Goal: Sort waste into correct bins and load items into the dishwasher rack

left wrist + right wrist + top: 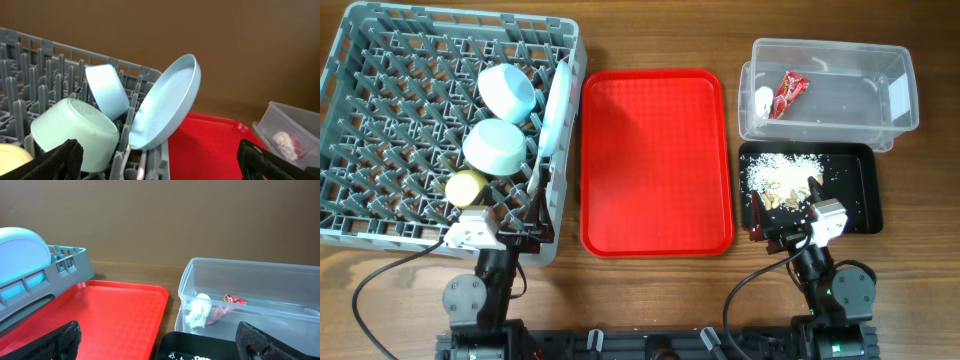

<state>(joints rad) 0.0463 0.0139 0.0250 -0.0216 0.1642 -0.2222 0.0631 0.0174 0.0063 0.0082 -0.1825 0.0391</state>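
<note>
**A:** Which claw is nearer whatever comes next?

**B:** The left claw (535,228). It hovers over the near right corner of the dishwasher rack (360,215), which fills the left side of the surface. Its fingers (55,160) are spread wide with nothing between them.

**A:** What lies ahead of it?

**B:** A slim white piece (533,178) stands among the pegs just beyond the claw, between the light green bowl (495,146) and the plate (557,105). Its long axis runs roughly from the near edge toward the far edge. It is probably cutlery, though I cannot tell spoon from fork. The plate stands on edge along the rack's right wall, and the light blue bowl (507,90) and yellow cup (466,186) also sit in the rack.

**A:** And the right arm?

**B:** It is well apart, across the red tray (655,160). The right claw (786,212) is parted and empty, over the near end of the black tray (860,200), where the crumbs (775,175) lie. Beyond that, in the far right corner, the clear tub (895,120) holds the red wrapper (790,92) and the white scrap (764,98).

**A:** So the sorting looks done?

**B:** Nearly, I judge. Any tidying in the rack falls to the left arm.
</note>
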